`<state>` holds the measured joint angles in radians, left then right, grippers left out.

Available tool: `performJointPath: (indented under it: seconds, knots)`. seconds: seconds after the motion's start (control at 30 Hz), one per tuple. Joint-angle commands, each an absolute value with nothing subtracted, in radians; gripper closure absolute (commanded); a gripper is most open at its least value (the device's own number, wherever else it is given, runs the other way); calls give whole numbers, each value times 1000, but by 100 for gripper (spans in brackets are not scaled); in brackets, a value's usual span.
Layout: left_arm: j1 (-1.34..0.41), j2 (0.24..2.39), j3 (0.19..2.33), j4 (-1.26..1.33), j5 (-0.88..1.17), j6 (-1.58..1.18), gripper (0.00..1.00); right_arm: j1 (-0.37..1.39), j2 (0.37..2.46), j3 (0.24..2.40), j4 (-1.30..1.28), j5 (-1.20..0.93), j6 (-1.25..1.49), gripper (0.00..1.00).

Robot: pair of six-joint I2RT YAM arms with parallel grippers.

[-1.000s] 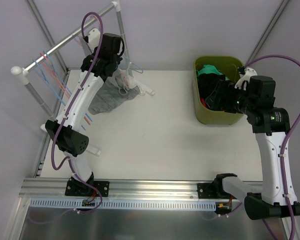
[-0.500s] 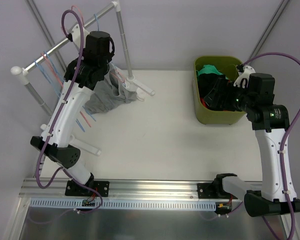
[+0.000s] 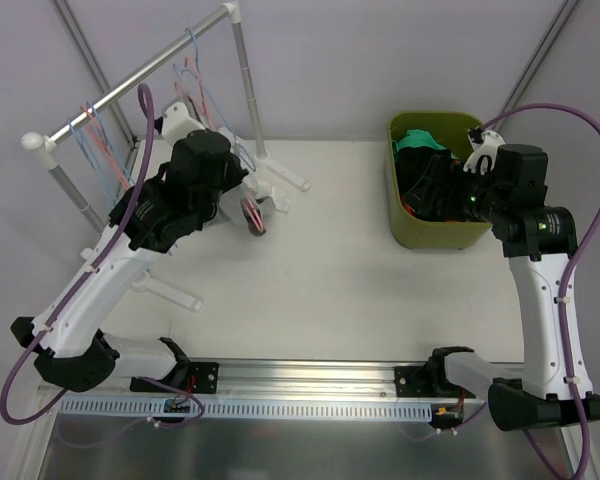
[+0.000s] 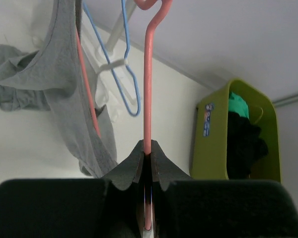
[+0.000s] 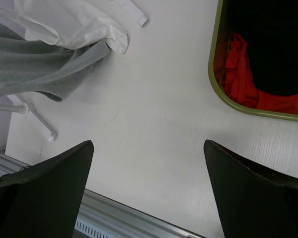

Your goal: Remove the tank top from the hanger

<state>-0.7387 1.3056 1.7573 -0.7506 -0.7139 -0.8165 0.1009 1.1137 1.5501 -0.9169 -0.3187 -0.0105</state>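
Observation:
My left gripper [image 4: 148, 146] is shut on the stem of a pink wire hanger [image 4: 147, 84]. A grey tank top [image 4: 59, 84] hangs over the hanger's arm at the left of the left wrist view. In the top view my left gripper [image 3: 230, 198] is over the table in front of the rack. The hanger's pink hook [image 3: 252, 215] sticks out of it, and the tank top is mostly hidden under the arm. The tank top also shows in the right wrist view [image 5: 35, 64]. My right gripper [image 5: 149, 144] is open and empty above the table, beside the bin [image 3: 435, 190].
A clothes rack rail [image 3: 130, 80] at the back left carries several wire hangers [image 3: 95, 140]. A blue hanger [image 4: 126, 74] and a white garment [image 5: 74, 25] hang by the tank top. A green bin [image 3: 395, 215] with dark, teal and red clothes stands at the back right.
My left arm has swung up and away from the rail toward the table's middle, carrying the pink hanger and tank top off the rail. The right arm has barely moved.

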Motion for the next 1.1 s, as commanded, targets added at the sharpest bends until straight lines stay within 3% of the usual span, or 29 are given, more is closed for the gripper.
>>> performJointPath:
  seconds: [0.0,0.07,0.17,0.3,0.43,0.6,0.7,0.73,0.93,1.07]
  knots:
    - [-822,1192,1701,-727,-713,-861,100,104,1118,1586,-894,-376,-3,1]
    - [-862,1132,1623,-726,-654,-865,100,103,1120,1580,-871,-422,-9,1]
    - [-960,1080,1574,-724,-549,-810,100,106,1120,1549,-787,-689,-11,1]
    - [-1045,1049,1471,-721,-355,-764,100,149,1115,1479,-635,-871,52,1]
    - [-1159,1029,1407,-712,-187,-778,100,259,1135,1439,-589,-829,60,1]
    - [-1206,1009,1361,-612,-89,-779,100,393,1155,1330,-491,-591,142,5]
    - [-1206,1002,1354,-549,-86,-822,100,440,1186,1296,-451,-543,166,14]
    - [-1206,1006,1362,-540,-78,-824,100,468,1198,1298,-448,-545,164,23]
    - [-1206,1084,1417,-525,-17,-836,100,518,1243,1310,-429,-468,144,51]
    - [-1206,1104,1427,-523,-31,-833,100,520,1221,1292,-430,-400,118,65]
